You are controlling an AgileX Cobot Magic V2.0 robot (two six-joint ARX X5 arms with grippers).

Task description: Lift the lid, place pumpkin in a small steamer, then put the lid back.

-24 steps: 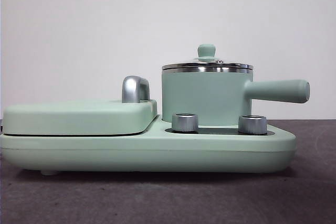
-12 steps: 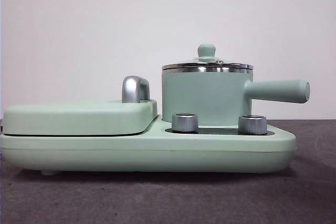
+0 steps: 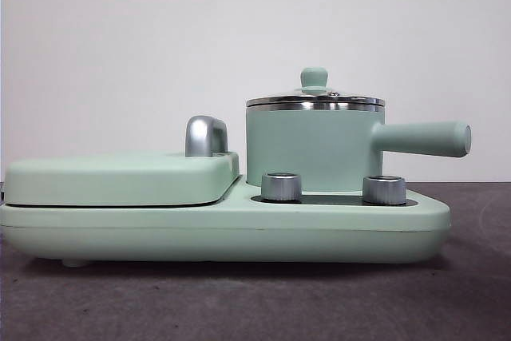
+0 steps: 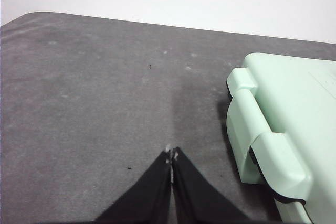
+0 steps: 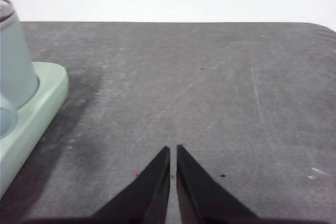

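On the right half of the wide green base (image 3: 239, 233), the small steamer (image 3: 311, 148) is seen standing upright behind two steel knobs (image 3: 281, 186), its long handle (image 3: 423, 138) pointing out to the side. The lid (image 3: 315, 100) is seated flat on the pot's rim, knob up. Beside it, the flat griddle cover (image 3: 120, 177) with its chrome handle (image 3: 205, 135) is closed.

No change is noted against the front views from a second and half a second ago: nothing has shifted and no arm has come into that view. The task is judged not yet begun, with lifting the lid as the first step.

The pumpkin is not found in any view (its place cannot be told).

The left gripper (image 4: 171, 155) is held above bare grey table (image 4: 94, 103), jaws pressed together and empty, with a corner of the base nearby. The right gripper (image 5: 173, 149) is likewise held over open table, jaws almost touching, only a sliver of gap between them, nothing held; the steamer's wall is caught at the edge of its view. Both are well apart from the lid.
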